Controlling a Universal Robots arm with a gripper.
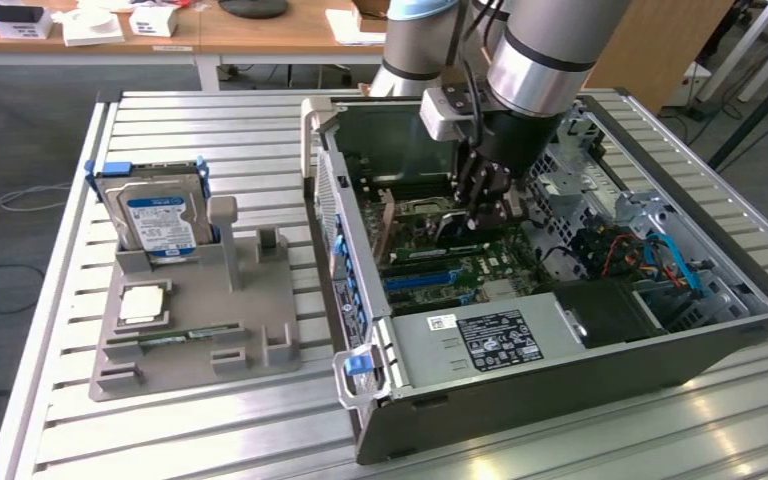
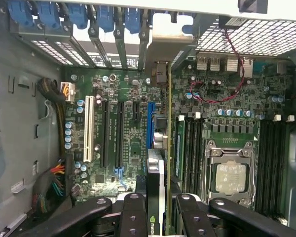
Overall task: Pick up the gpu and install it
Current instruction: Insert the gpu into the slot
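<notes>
A slatted aluminium work table (image 1: pixel 171 130) takes up most of the exterior view, its ribs catching uneven light, with bright glints. A grey floor (image 1: pixel 11 110) lies around the table, and a pale cable (image 1: pixel 4 197) curls on it near the table's edge at the exterior view's left. Beyond the table's far edge stands a wooden desk (image 1: pixel 271 38) on white legs, with small white boxes (image 1: pixel 153 22) and papers (image 1: pixel 352 26) on top. Past the table's far corner at the exterior view's right stands a brown board (image 1: pixel 664 45), and white furniture legs (image 1: pixel 755 40) are near it.

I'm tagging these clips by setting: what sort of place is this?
Probably a robotics lab or test workshop: a slotted aluminium table bearing an open computer case, a grey parts fixture with a hard drive, and office desks behind.
</notes>
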